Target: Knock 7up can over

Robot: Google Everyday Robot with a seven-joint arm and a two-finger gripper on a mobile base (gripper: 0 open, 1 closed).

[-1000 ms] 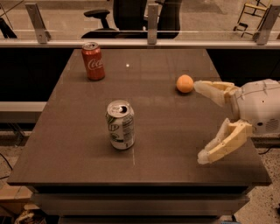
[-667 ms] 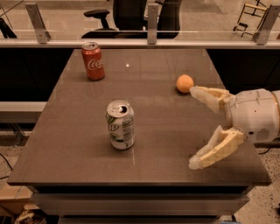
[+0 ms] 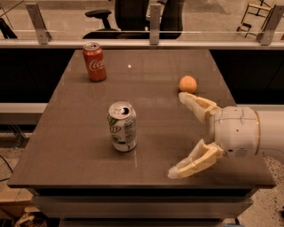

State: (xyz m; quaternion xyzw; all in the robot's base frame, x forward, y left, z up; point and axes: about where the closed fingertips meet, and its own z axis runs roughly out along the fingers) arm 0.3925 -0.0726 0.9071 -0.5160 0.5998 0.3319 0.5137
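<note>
The 7up can (image 3: 122, 127) stands upright near the middle of the dark table (image 3: 80, 150), silver-white with green lettering and a silver top. My gripper (image 3: 178, 135) comes in from the right, low over the table, with its two cream fingers spread wide apart and nothing between them. One fingertip (image 3: 183, 96) is near the orange ball, the other (image 3: 174, 174) is near the table's front edge. The gripper is to the right of the can and does not touch it.
A red Coca-Cola can (image 3: 94, 61) stands upright at the back left. An orange ball (image 3: 187, 84) lies at the right, just behind my upper finger. A railing (image 3: 151, 43) and office chairs (image 3: 128, 13) are behind the table.
My gripper has moved left across the table, closer to the 7up can. The can, the Coca-Cola can and the ball have not moved.
</note>
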